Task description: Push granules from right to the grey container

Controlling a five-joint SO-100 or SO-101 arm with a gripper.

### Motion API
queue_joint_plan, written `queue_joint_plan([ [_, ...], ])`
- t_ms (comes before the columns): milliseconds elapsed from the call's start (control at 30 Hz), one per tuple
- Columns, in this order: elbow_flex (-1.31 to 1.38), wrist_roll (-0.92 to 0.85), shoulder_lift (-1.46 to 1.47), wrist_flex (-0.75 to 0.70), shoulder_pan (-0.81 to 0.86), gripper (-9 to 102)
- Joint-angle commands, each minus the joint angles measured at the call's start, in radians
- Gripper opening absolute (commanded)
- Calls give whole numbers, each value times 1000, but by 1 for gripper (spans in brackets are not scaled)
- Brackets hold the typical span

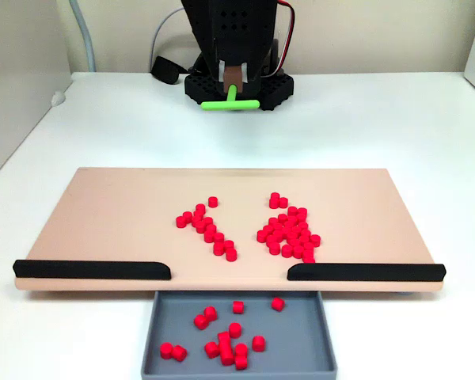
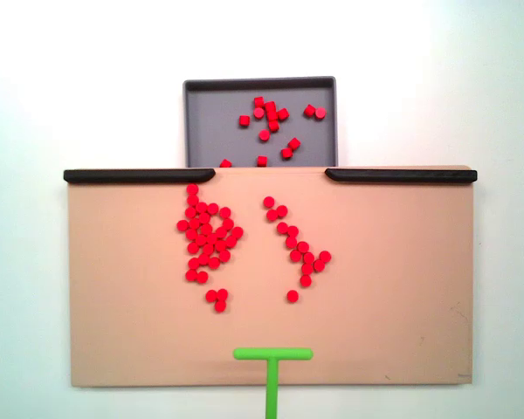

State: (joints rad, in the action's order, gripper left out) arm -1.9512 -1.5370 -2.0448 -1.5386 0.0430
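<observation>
Red granules (image 1: 289, 233) lie on the peach board (image 1: 111, 214) in 2 groups: in the fixed view facing the arm, a dense clump sits on the right, close to the inner end of the right black strip (image 1: 364, 271), and a thinner diagonal line (image 1: 208, 226) sits left of centre. A further batch of granules (image 1: 226, 344) already rests in the grey container (image 1: 154, 332), which lies below the gap between the 2 black strips. The left strip (image 1: 91, 269) guards the other side of that gap.

The gripper (image 1: 232, 79) holds the green stick (image 1: 230, 103) by its stem, fingers clamped on it, with the crossbar hanging near the arm's base. In the other fixed view the crossbar (image 2: 272, 353) stands over the board's near edge, well apart from both groups and touching no granules.

My reading is that the job is partly done and the arm is between strokes, set for another sweep. The next move calls for bringing the crossbar down behind the dense clump and pushing it at a slant toward the gap, since a straight push would probably jam granules against the strip.
</observation>
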Motion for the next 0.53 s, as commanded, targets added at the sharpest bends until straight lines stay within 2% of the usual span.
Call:
queue_joint_plan([
  [0,9,-3,-6,3,-8,0],
  [500,9,-15,-12,3,5,0],
])
